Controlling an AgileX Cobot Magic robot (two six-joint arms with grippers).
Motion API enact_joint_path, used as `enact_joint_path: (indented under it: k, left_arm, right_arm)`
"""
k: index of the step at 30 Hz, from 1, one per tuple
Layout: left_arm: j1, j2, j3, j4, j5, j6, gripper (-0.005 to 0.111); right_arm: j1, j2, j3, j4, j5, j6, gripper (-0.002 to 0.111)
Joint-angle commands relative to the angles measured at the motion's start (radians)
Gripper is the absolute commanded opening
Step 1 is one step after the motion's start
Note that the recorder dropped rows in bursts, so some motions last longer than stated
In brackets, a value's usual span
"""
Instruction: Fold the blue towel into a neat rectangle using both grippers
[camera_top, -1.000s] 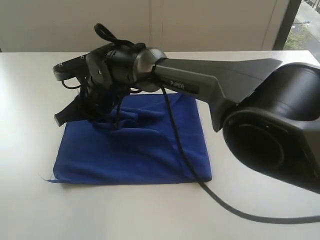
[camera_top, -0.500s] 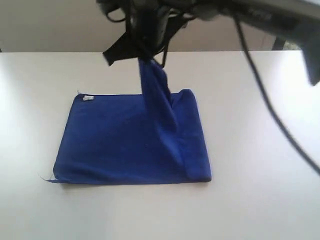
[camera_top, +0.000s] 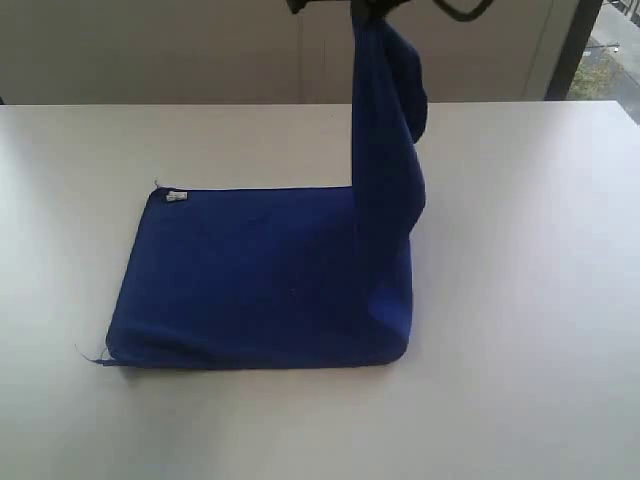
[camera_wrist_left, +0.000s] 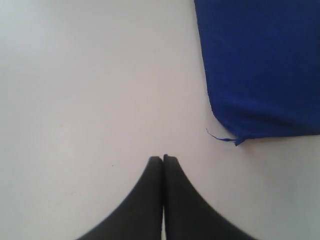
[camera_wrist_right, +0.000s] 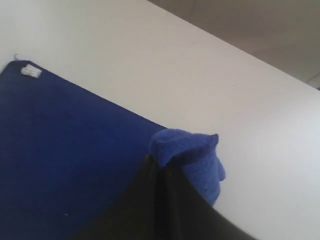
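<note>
- A wide white table (camera_top: 530, 380) fills the scene, with a pale wall (camera_top: 150, 50) behind it and a strip of window (camera_top: 612, 50) at the far right.
- The blue towel (camera_top: 250, 270) lies in the middle of the table and looks doubled into a rough rectangle. Part of its right side is pulled up in a tall hanging column that reaches the top edge of the exterior view.
- The towel looks light and thoroughly limp. The raised part drapes and bunches under its own weight, so it will likely sag, swing and tug the layers beneath rather than keep a shape.
- Its fleecy surface should hold well in a pinch, and nothing about it seems fragile.
- The best holds, I judge, are the corners and the stitched edges. With one arm on each and the edge kept taut between them, the fold should land square. A single pinch in a bunched fold gives only a crumpled peak, as it does here.
- The right end effector (camera_wrist_right: 158, 162) is clamped on a bunched fold of the towel, high above the table.
- The left end effector (camera_wrist_left: 163, 160) has its fingers pressed together on nothing. It hovers over bare table near the towel's near left corner.
- A small white tag (camera_top: 176, 196) marks the far left corner.
- A loose thread (camera_wrist_left: 220, 136) trails from the near left corner.
</note>
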Motion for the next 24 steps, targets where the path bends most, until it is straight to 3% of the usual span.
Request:
enact_joint_path:
  k: [1, 11, 18, 20, 24]
  left_arm:
    - [0.001, -0.008, 0.006, -0.008, 0.003, 0.005, 0.0]
    - [0.001, -0.008, 0.006, -0.008, 0.003, 0.005, 0.0]
    - [0.001, -0.008, 0.006, -0.008, 0.003, 0.005, 0.0]
    - [0.001, -0.008, 0.006, -0.008, 0.003, 0.005, 0.0]
    - [0.001, -0.008, 0.006, -0.008, 0.003, 0.005, 0.0]
  right_arm:
    - [0.045, 0.04, 0.009, 0.101, -0.091, -0.025, 0.0]
    - [0.185, 0.292, 0.009, 0.248, -0.371, -0.034, 0.0]
    - [0.221, 0.515, 0.009, 0.316, -0.559, -0.034, 0.0]
    - [0.229, 0.552, 0.009, 0.391, -0.604, -0.069, 0.005]
    - [0.235, 0.569, 0.009, 0.509, -0.667, -0.117, 0.035]
